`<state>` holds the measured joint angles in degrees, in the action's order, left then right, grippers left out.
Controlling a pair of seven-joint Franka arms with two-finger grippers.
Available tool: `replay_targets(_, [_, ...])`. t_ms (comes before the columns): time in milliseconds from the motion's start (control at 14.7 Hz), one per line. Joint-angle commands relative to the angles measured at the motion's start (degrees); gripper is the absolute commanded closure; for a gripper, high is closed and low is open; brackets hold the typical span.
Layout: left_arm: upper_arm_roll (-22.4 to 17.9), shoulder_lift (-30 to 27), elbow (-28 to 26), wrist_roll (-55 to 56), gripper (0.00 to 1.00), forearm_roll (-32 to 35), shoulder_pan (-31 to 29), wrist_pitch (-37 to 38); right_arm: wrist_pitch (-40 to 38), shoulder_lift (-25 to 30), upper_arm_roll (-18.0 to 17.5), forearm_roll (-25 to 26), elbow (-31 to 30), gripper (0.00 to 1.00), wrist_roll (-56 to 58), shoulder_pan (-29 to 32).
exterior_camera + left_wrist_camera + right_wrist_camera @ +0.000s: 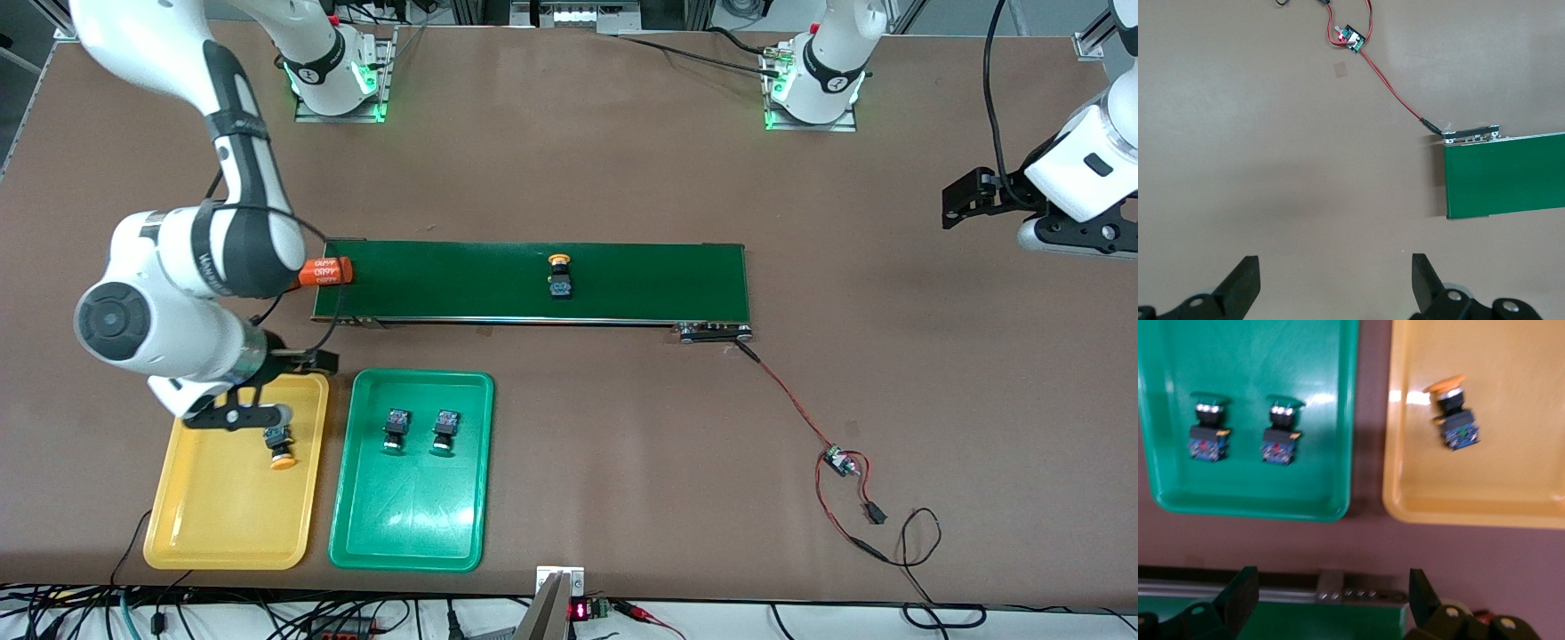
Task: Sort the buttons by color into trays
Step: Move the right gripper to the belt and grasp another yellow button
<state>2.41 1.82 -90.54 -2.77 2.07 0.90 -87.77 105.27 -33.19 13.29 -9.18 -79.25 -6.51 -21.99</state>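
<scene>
yellow-capped button (281, 447) lies in yellow tray (227, 524), just below right gripper (233, 411), jaws wide, empty | two green-capped buttons (418, 431) in green tray (404, 524) beside it | second yellow-capped button (559, 275) on dark green belt (658, 280) | left gripper (1336, 283) waits over bare table (1271, 167), jaws wide, empty

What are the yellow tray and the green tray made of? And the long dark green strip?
The yellow tray and the green tray look like smooth, glossy plastic: bright light glints on their floors, and their rims and corners are rounded as if moulded. The long dark green strip looks matte, perhaps rubber or a coated fabric, since it shows no shine; its edge toward the trays looks like metal.
</scene>
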Motion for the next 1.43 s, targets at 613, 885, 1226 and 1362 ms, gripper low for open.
replay_targets(613, [-0.12, 0.73, 1.77, -1.28, 0.00, 0.48, -0.02, 0.84, -0.59, 1.56, -0.11, -0.14, -1.78, 0.00, -29.96, -23.78])
replay_targets(885, [-0.21, 0.73, 1.77, -1.37, 0.00, 0.48, -0.02, 0.93, 0.29, -0.55, -0.11, -1.01, -1.87, 0.00, -30.93, -28.01])
replay_targets(1226, [-0.12, 0.73, 1.77, -1.37, 0.00, 0.39, -0.02, 0.84, 2.04, -4.07, -0.19, -2.77, -1.96, 0.00, -32.08, -29.16])
replay_targets(1362, [-0.21, 0.73, 1.77, -1.37, 0.00, 0.48, -0.02, 0.85, 3.10, -5.30, -0.19, -2.77, -1.96, 0.00, -32.08, -29.16])
